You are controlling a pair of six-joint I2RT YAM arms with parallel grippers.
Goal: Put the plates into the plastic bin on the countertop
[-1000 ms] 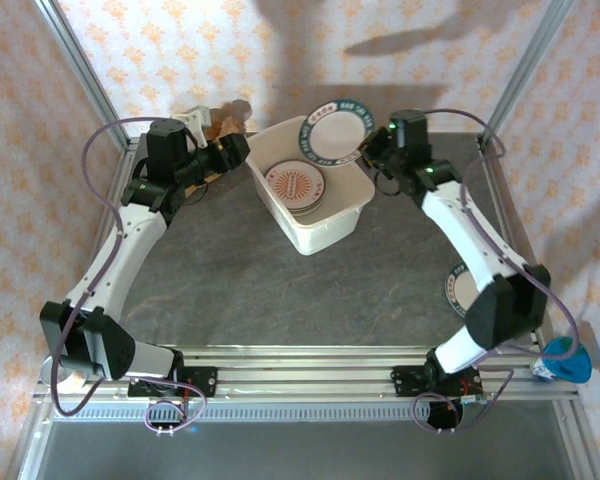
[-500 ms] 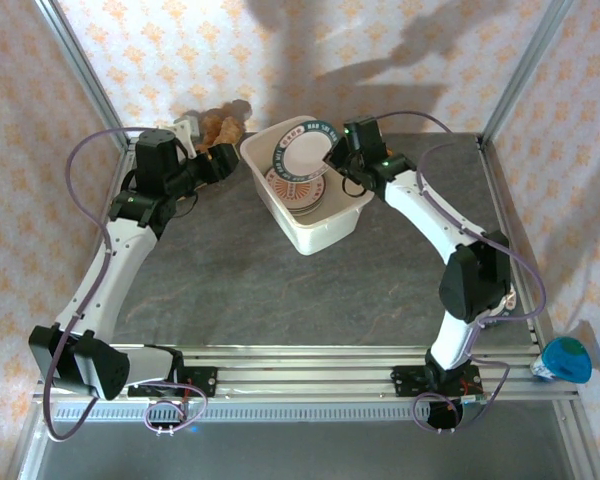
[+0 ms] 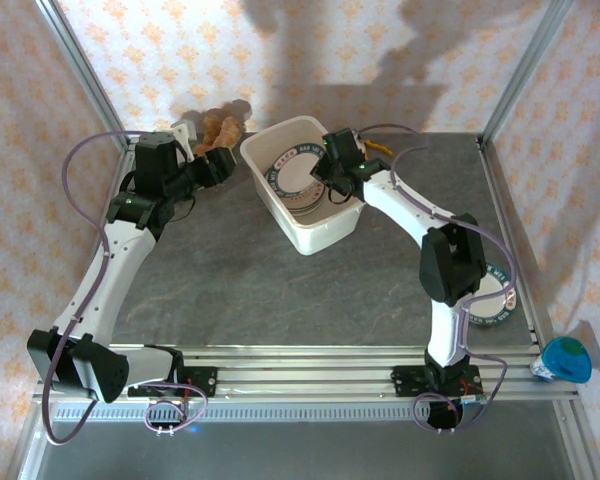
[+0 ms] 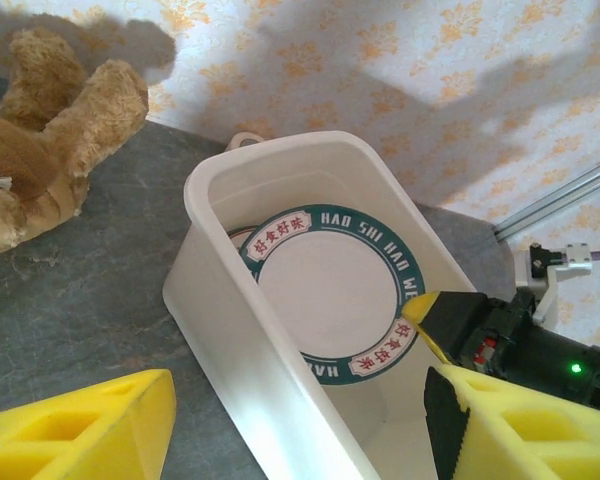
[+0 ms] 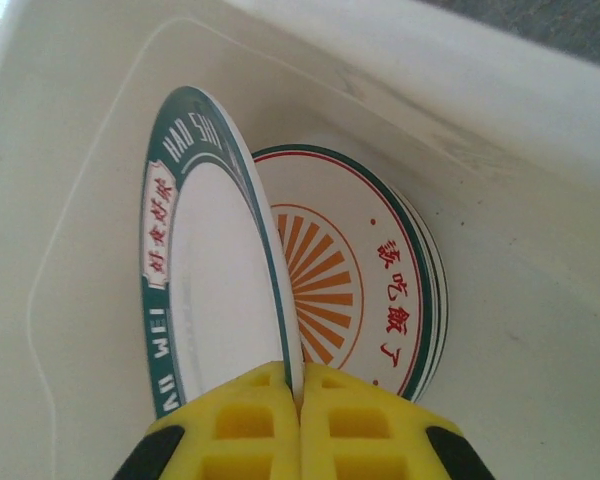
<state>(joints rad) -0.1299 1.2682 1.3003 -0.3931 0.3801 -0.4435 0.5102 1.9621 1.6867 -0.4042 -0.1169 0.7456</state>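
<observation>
Right end effector clamped on a tilted green-rimmed plate; if I release here, it may chip the stack.

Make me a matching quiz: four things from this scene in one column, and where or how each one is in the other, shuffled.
1 HAO SHI plate
2 sunburst plate
3 teddy bear
4 left gripper

A lying flat in the bin
B open, holding nothing
C on the countertop, outside the bin
D tilted, pinched by the right gripper

Pairs: 1-D, 2-A, 3-C, 4-B
</observation>
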